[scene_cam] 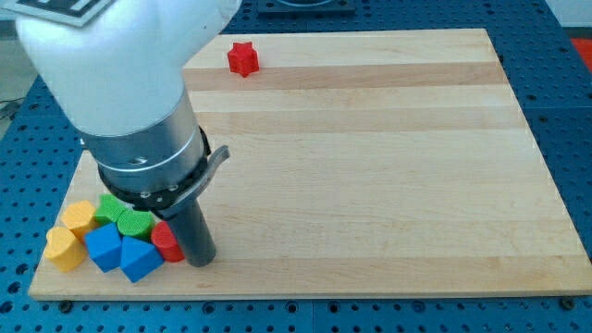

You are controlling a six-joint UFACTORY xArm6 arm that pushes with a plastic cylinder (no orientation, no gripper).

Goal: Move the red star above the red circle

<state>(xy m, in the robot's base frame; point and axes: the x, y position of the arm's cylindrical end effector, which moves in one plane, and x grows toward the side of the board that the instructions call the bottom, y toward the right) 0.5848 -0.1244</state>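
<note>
The red star (242, 58) lies near the view's top, left of centre, alone on the wooden board (370, 166). The red circle (166, 242) sits at the view's bottom left, partly hidden behind my rod. My tip (200, 260) rests on the board just right of the red circle, touching or nearly touching it. The red star is far from my tip, toward the view's top.
A cluster sits at the bottom left beside the red circle: two blue blocks (104, 247) (140, 259), two green blocks (135, 222) (112, 207), and two yellow blocks (79, 218) (63, 248). The arm's big white and grey body (120, 83) hides the upper left of the board.
</note>
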